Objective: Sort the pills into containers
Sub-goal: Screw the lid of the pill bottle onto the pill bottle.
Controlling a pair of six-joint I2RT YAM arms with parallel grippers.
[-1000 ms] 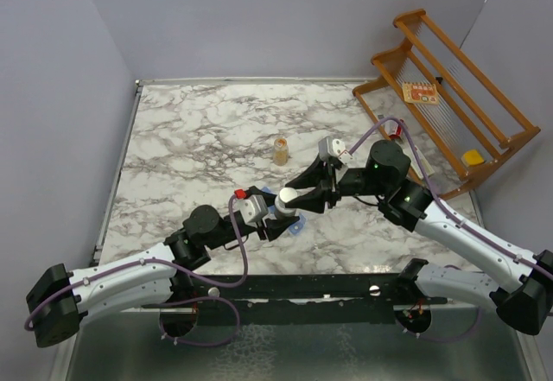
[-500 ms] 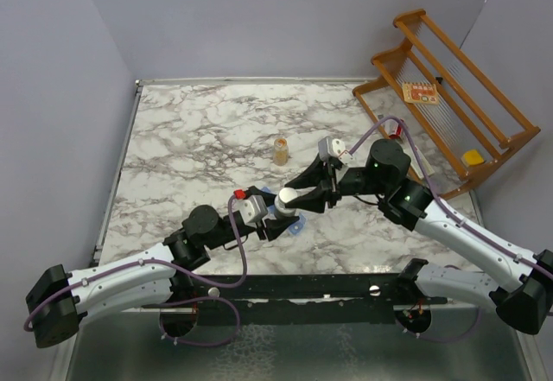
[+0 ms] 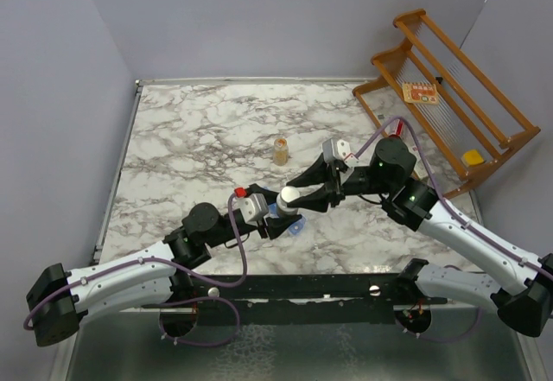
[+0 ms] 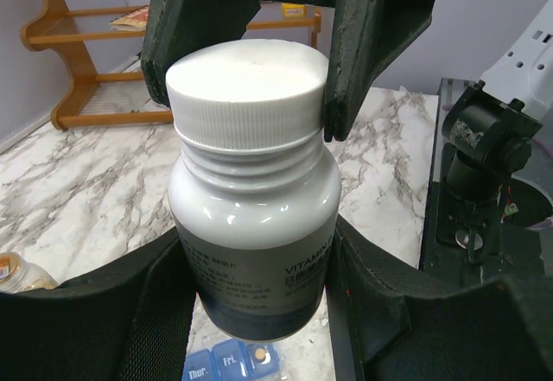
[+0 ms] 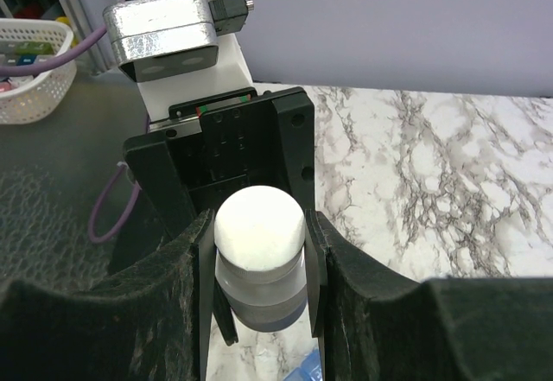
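Note:
A white bottle (image 4: 251,225) with a white cap (image 4: 248,87) is held above the marble table. My left gripper (image 3: 273,219) is shut on the bottle's body; in the left wrist view its point (image 4: 255,299) falls on the bottle. My right gripper (image 3: 295,194) is shut on the white cap (image 5: 259,228), a pad on each side. The blue containers strip (image 3: 294,224) lies on the table right under the bottle. In the left wrist view the strip (image 4: 226,365) shows "Thur." and "Fri." lids and an open compartment with an orange pill (image 4: 257,355).
A small amber bottle (image 3: 281,150) stands on the table beyond the grippers and shows at the left edge of the left wrist view (image 4: 17,273). A wooden rack (image 3: 449,96) stands at the back right with small items on it.
My right wrist and forearm have shifted slightly to the right and turned a little, with the jaws still on the cap. The left arm and the bottle have stayed in place.

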